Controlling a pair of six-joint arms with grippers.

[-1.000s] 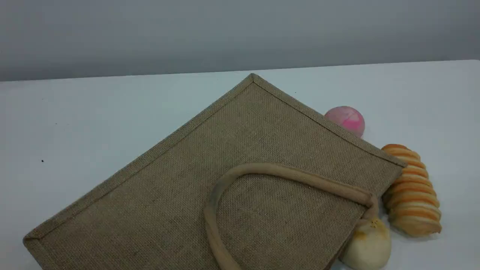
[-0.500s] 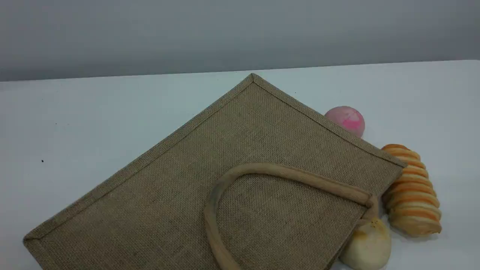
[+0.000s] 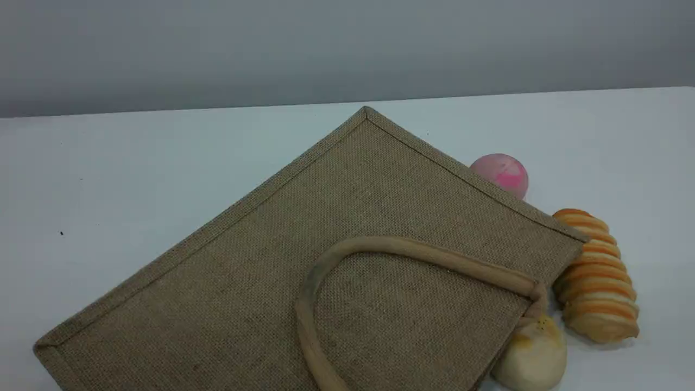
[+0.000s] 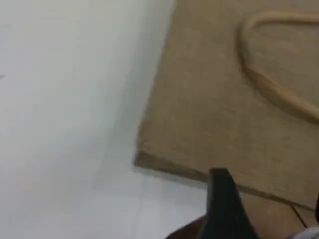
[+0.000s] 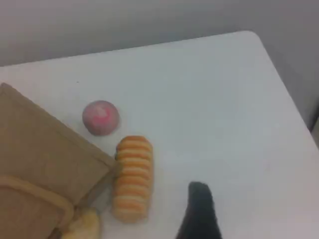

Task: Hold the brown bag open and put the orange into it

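left claw [image 4: 269,209] released, hovering over brown bag [image 4: 214,99] edge, right claw [image 5: 199,214] released above table [image 5: 224,99]

The left fingers [image 4: 224,204] and right fingers [image 5: 199,211] hover above the table [image 5: 224,99], spread wide and holding nothing.
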